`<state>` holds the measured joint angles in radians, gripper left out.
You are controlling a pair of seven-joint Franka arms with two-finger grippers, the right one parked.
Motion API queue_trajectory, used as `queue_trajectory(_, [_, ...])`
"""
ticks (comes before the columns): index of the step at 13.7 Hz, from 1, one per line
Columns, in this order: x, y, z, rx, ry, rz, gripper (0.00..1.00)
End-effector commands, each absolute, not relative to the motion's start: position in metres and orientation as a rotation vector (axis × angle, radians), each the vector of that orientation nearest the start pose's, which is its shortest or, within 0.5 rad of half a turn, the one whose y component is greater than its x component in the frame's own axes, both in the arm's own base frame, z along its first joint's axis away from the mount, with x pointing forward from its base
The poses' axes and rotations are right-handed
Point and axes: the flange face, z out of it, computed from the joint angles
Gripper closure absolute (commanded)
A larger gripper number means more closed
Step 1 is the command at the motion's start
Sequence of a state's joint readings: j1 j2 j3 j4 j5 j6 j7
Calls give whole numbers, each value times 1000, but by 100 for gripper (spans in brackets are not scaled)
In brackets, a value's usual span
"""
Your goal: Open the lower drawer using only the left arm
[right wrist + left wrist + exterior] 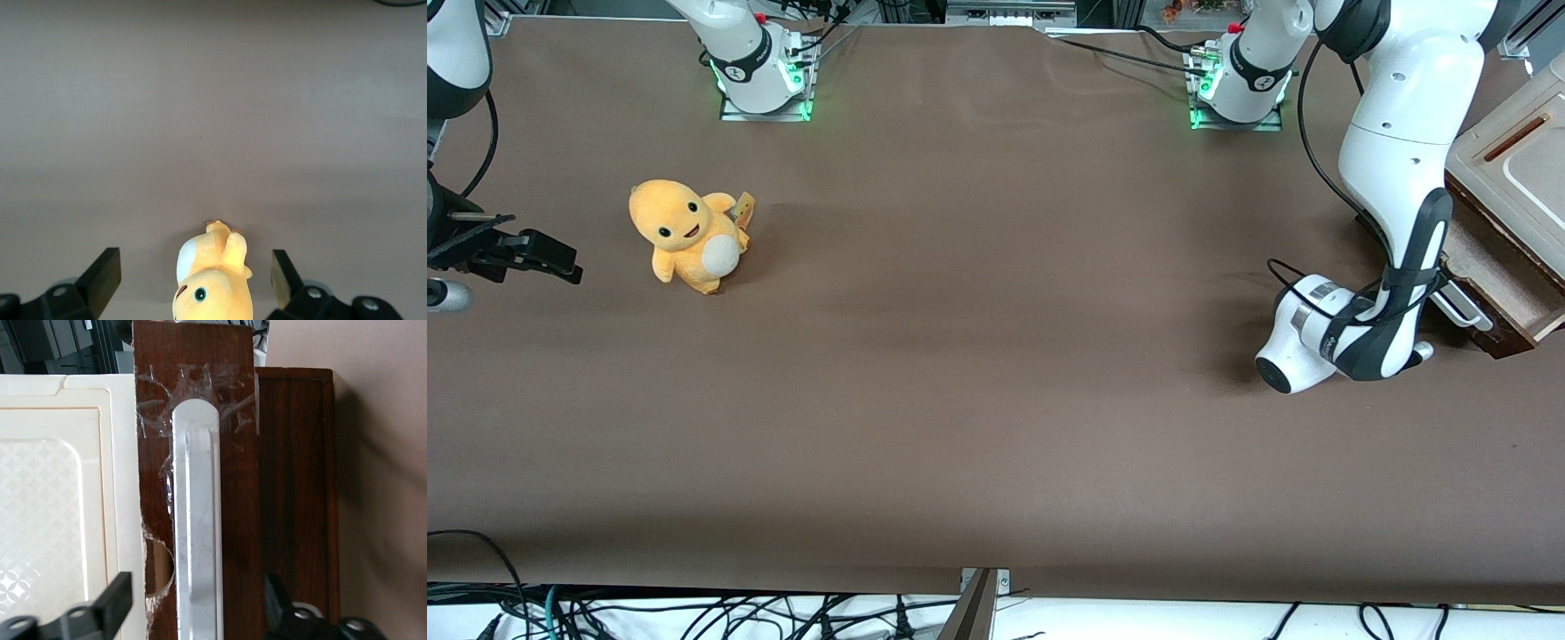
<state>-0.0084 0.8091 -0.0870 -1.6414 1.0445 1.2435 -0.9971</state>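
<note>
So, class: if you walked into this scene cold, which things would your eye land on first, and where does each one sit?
First, the yellow plush toy, alone on the brown table toward the parked arm's end. Next, the big white left arm bending down at the working end, its gripper open with fingers either side of the silver bar handle. Finally the lower drawer, already pulled partly out beneath the cream-white panel.

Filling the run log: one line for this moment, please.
left arm | gripper open, jaws straddling bar handle | lower drawer partly open
</note>
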Motion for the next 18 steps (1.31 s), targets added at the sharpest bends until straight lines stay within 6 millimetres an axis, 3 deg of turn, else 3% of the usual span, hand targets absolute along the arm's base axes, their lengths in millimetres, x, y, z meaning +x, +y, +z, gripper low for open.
queue_trajectory(1, [587, 56, 172, -1663, -458, 450, 0])
queue_trajectory(3, [588, 48, 177, -1679, -450, 454, 0])
queue_trajectory(5, [592, 44, 195, -1705, -479, 446, 0])
queue_trajectory(7, [604, 27, 216, -1785, -470, 463, 0])
queue_trajectory(14, [641, -16, 347, -2271, -495, 584, 0])
queue_trajectory(18, [633, -37, 437, -2604, -401, 611, 0])
